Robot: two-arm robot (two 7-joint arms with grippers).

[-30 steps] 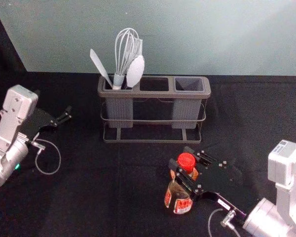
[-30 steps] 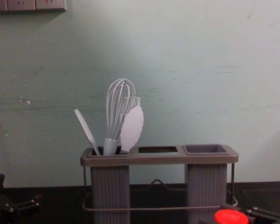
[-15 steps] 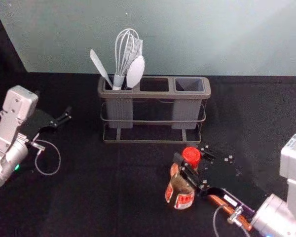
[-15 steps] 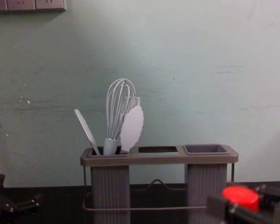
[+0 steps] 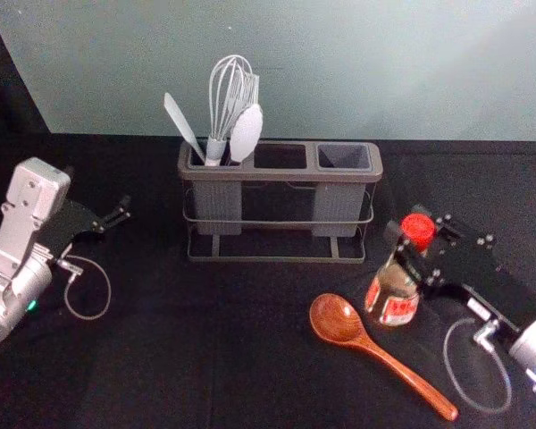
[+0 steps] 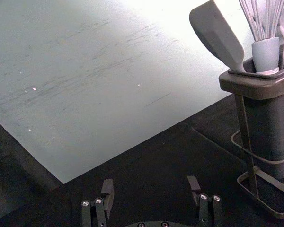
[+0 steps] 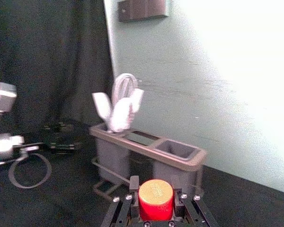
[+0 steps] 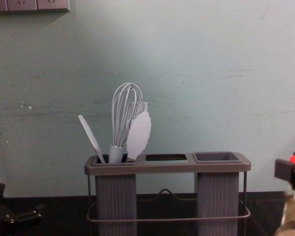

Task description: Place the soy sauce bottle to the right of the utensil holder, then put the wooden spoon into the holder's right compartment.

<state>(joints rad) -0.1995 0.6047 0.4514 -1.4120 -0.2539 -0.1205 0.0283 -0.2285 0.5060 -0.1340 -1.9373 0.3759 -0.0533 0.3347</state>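
Red-capped, red-labelled bottle [image 5: 391, 290] is held by the right pincer [image 5: 418, 229] in the head view, near the glossy brown spoon [image 5: 337, 319]; the left pincer [image 5: 118, 214] is parked at left. In its wrist view, wide opening is shown. In the chest view, the bottle is seen right of the holder [image 8: 167, 168].

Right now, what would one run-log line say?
right gripper: jaws closed on sauce bottle | bottle: front-right of holder | wooden spoon: lying on table | left gripper: left of holder, jaws open

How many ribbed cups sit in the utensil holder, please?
2: the left cup, with the whisk standing in it, and the right cup, with no utensil in it. The middle opening shows no cup.
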